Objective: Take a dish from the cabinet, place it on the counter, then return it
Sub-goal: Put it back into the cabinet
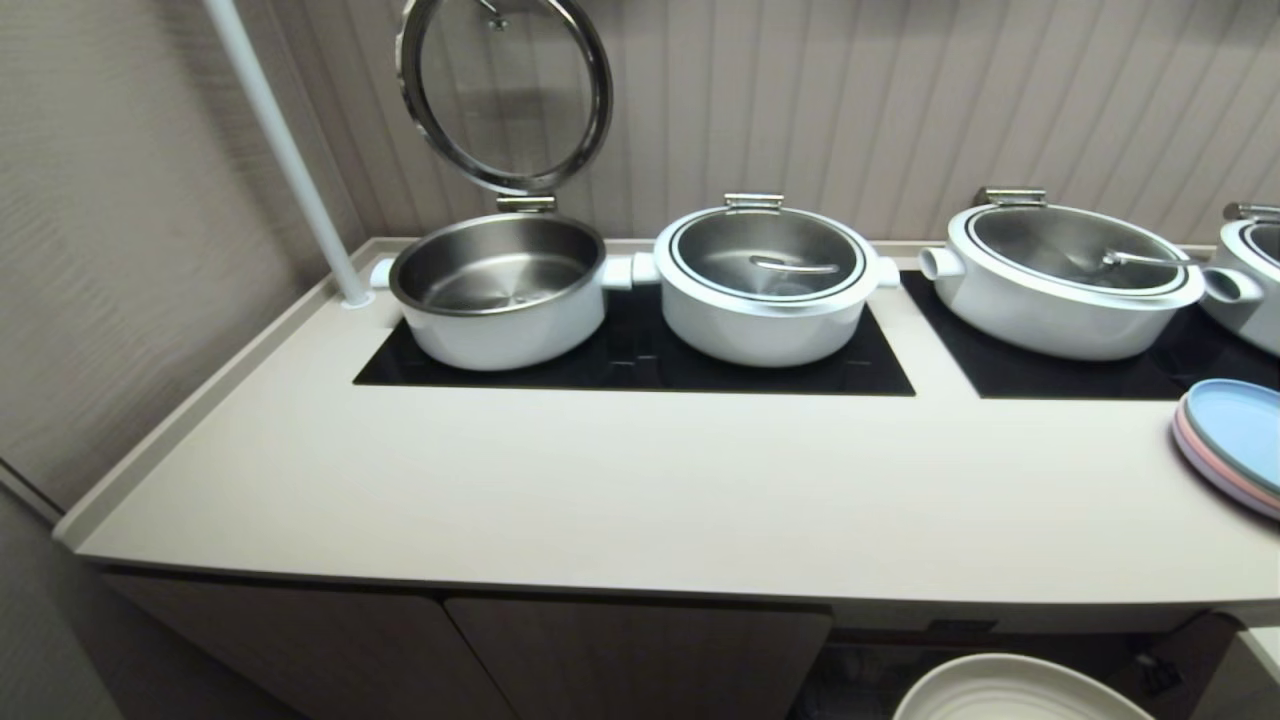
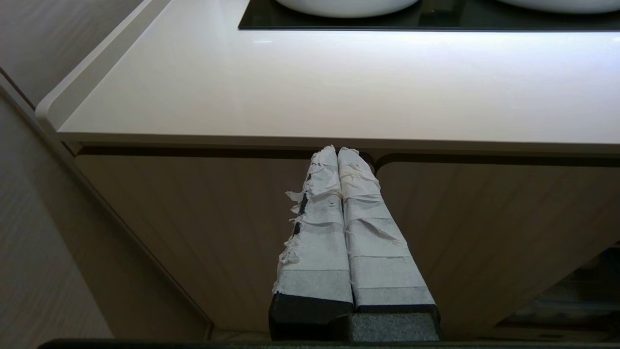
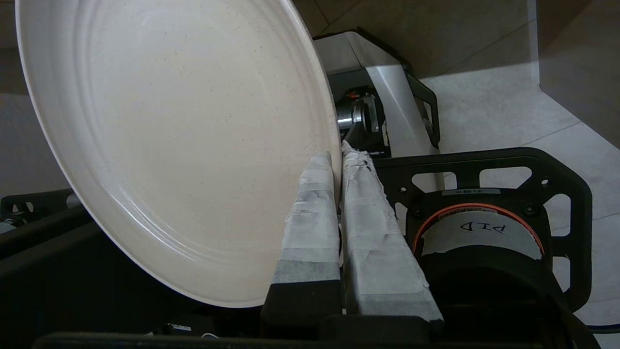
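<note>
White pots (image 1: 765, 290) — one lid raised (image 1: 505, 90), perhaps two pastel plates (image 1: 1235, 440)

Cream speckled dish (image 3: 184, 145), white-taped fingers (image 3: 310, 208)

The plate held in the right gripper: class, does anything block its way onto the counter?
Nothing visible does. The right gripper pinches the plate by its rim, below the counter's front edge. The near strip of counter above it is bare; the pots and pastel plates sit farther back and right.

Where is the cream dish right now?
The dish is pinched by its rim in the right gripper, below the counter front edge, at the head view's bottom right.
</note>
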Robot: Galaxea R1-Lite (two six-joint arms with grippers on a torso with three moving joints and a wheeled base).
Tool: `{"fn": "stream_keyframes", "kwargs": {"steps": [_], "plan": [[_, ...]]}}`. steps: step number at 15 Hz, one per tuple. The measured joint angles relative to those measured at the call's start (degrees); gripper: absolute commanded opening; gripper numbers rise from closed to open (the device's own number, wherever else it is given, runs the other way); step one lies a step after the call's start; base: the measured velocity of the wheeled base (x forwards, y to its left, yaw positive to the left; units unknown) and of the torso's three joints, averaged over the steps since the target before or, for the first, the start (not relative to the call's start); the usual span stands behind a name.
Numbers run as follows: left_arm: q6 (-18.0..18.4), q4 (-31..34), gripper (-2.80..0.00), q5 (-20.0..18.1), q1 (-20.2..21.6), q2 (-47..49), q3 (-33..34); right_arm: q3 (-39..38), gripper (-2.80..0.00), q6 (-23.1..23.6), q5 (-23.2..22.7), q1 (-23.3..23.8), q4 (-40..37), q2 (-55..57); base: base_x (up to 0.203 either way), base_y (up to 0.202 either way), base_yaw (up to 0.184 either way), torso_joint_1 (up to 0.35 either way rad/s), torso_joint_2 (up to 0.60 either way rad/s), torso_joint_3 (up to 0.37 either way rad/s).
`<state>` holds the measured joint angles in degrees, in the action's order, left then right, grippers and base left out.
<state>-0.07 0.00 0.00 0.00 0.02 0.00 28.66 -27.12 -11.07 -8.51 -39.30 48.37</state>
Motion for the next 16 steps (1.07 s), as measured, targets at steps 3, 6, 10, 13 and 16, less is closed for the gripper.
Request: {"fn": "stream_keyframes", "kwargs": {"steps": [3, 6, 10, 13, 16], "plan": [[0.0, 0.0, -2.8, 0.0, 0.0, 0.0, 0.0, 0.1, -2.8, 0.0, 0.0, 0.1, 0.0, 0.0, 0.0, 0.0, 0.0, 0.0, 0.0, 0.0], [0.0, 0.0, -2.8, 0.0, 0.0, 0.0, 0.0, 0.2, -2.8, 0.0, 0.0, 0.2, -0.1, -0.2, 0.0, 0.0, 0.0, 0.0, 0.0, 0.0], [0.0, 0.0, -2.8, 0.0, 0.0, 0.0, 0.0, 0.2, -2.8, 0.0, 0.0, 0.3, 0.0, -0.4, 0.0, 0.0, 0.0, 0.0, 0.0, 0.0], [0.0, 0.0, -2.8, 0.0, 0.0, 0.0, 0.0, 0.3, -2.8, 0.0, 0.1, 0.7, 0.1, -0.3, 0.0, 0.0, 0.0, 0.0, 0.0, 0.0], [0.0, 0.0, -2.8, 0.0, 0.0, 0.0, 0.0, 1.2, -2.8, 0.0, 0.1, 0.8, -0.5, -0.4, 0.0, 0.0, 0.0, 0.0, 0.0, 0.0]]}}
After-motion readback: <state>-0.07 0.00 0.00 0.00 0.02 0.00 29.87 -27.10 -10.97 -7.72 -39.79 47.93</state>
